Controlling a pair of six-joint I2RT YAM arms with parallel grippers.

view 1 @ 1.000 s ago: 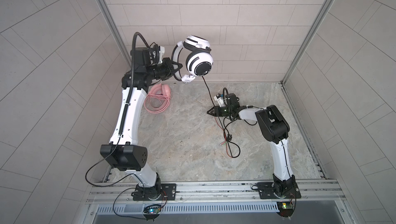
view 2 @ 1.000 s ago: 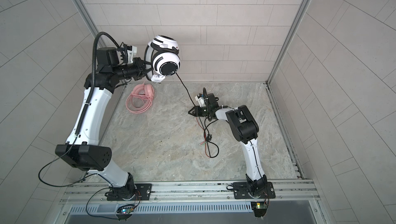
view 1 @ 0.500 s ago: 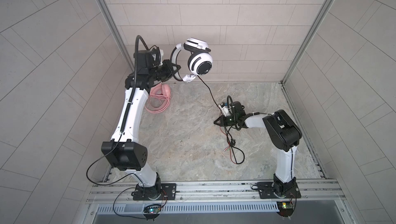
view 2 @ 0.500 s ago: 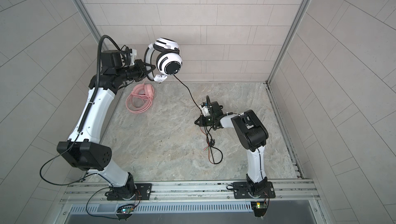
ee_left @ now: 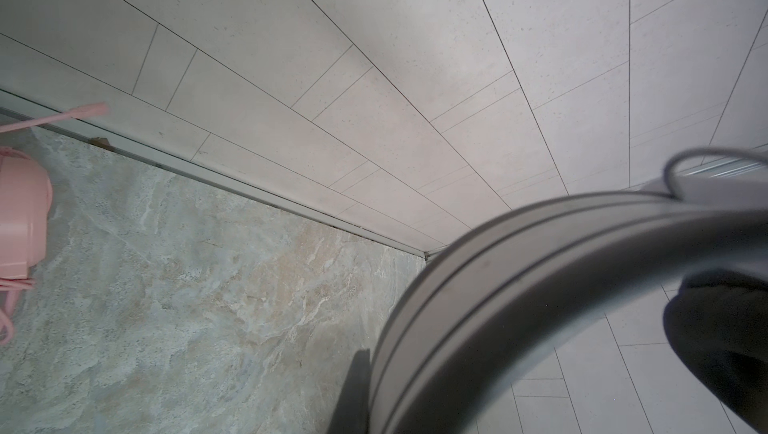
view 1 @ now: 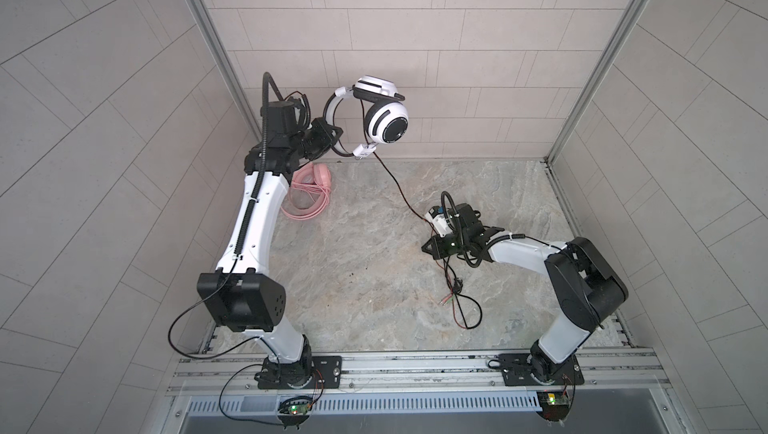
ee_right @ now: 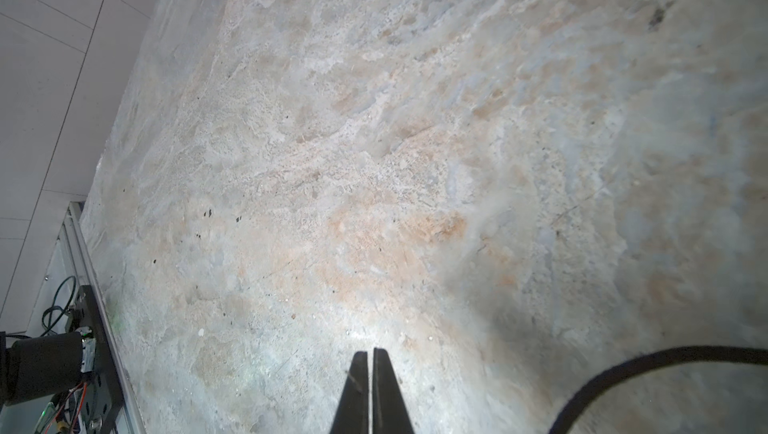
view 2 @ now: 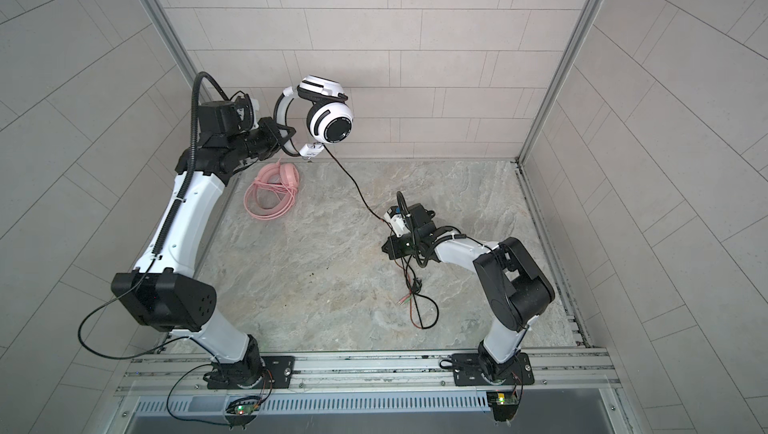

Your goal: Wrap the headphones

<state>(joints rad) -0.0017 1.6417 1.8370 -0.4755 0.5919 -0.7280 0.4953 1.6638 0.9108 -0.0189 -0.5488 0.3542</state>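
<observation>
— What's at the left?
— I see the pink headphones [view 1: 309, 193] lying on the stone-look surface [view 1: 353, 278], left of centre. Just above, my left gripper [view 1: 331, 141] is clamped on the white-and-black headphones [view 1: 384, 122], held aloft, upper middle.
— And rightward?
— Their black cable [view 1: 398, 191] slopes down beside my right gripper [view 1: 430, 248], right of centre, jaws pressed together.

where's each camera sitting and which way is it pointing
Both top views: high over the robot's base side, looking down at the table; the whole robot shows, left claw holding the white-and-black headphones up, right claw low by their black cable.
Left wrist: on the raised left arm, facing down at the table's far edge and wall; blurred headband up close, claw unclear.
Right wrist: low, facing along the table; its shut claw tips show.
Shared: pink headphones show in every view.
</observation>
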